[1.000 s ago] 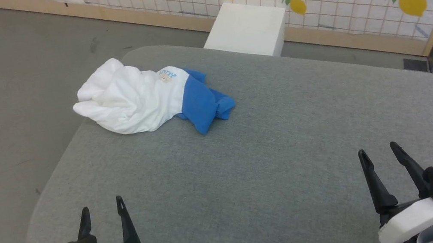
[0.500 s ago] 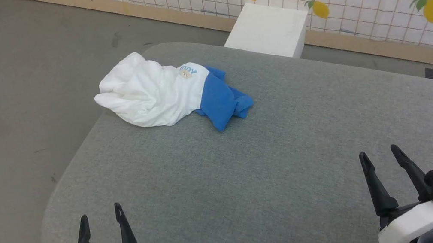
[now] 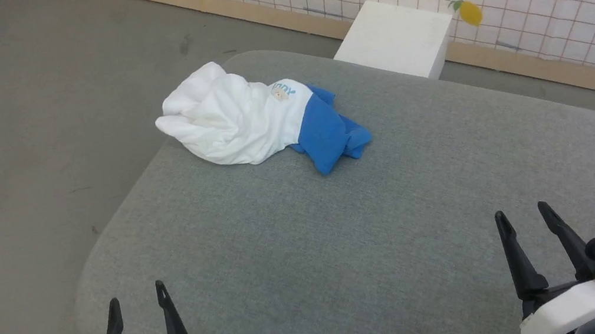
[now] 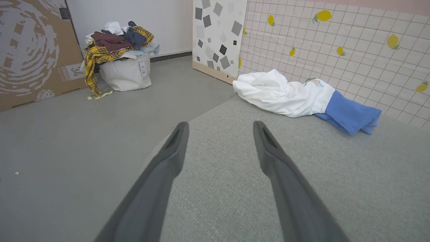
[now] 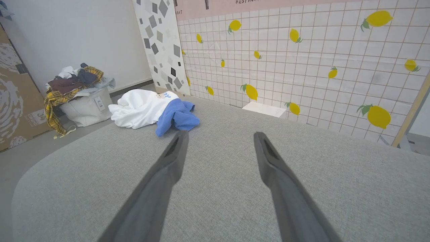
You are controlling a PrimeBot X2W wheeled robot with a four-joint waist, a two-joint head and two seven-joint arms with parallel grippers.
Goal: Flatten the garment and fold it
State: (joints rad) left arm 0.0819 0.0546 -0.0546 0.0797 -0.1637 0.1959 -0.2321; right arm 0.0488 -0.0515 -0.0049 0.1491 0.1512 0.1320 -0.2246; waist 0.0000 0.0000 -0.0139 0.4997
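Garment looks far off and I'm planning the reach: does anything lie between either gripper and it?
Nothing visible does. Only bare table lies between the left gripper, the right gripper and the garment, crumpled near the far left corner. The white box stands beyond the far edge.

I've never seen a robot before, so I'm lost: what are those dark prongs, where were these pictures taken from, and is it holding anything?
This is a wheeled robot with two arms. The wide picture comes from a camera on its head, looking down at a grey padded table. The paired dark prongs at its bottom are the fingers of its left hand and right hand. The other two pictures come from a camera on each wrist, looking along that hand's own fingers. Both hands are open and hold nothing. Toward the table's far left lies a crumpled T-shirt, white and blue, which it is meant to flatten and fold. A basket of clothes stands on the floor beyond.
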